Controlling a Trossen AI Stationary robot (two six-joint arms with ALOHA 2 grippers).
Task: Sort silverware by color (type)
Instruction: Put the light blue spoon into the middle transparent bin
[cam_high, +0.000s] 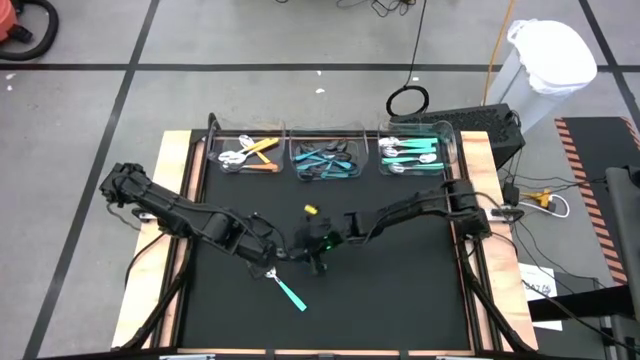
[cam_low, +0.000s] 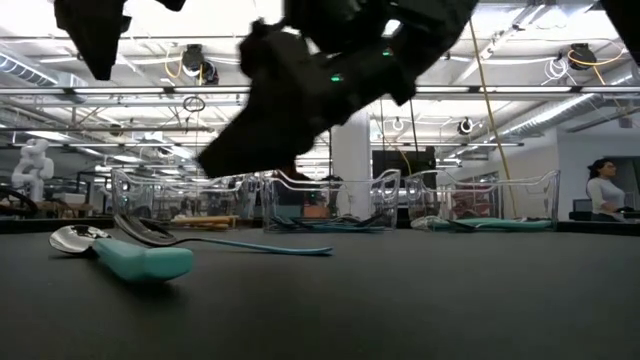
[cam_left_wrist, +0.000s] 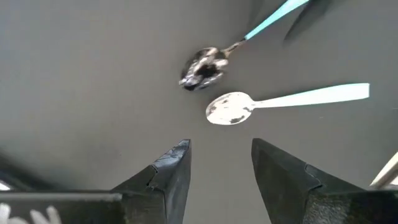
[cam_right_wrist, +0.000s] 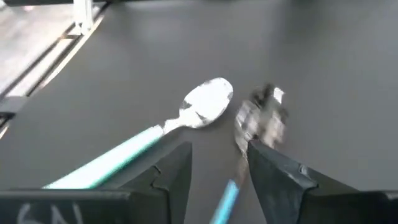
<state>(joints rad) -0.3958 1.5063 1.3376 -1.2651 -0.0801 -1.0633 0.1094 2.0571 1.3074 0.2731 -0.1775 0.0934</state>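
Observation:
Two teal-handled spoons lie flat on the black mat. One has a silver bowl (cam_left_wrist: 229, 109) and a broad handle (cam_high: 290, 292). The other has a darker shiny bowl (cam_left_wrist: 202, 65) and a thin handle (cam_low: 270, 247). My left gripper (cam_left_wrist: 221, 155) is open and hovers just short of the silver bowl. My right gripper (cam_right_wrist: 217, 158) is open above the mat, its fingers on either side of the thin handle (cam_right_wrist: 227, 199) without touching it. In the low view the right arm (cam_low: 310, 90) hangs over both spoons (cam_low: 130, 255).
Three clear bins stand along the mat's far edge: left (cam_high: 247, 153) with orange-handled spoons, middle (cam_high: 325, 160) with dark and teal ones, right (cam_high: 412, 152) with silver and teal ones. A small yellow marker sits on my right gripper. A person (cam_low: 605, 190) stands far behind.

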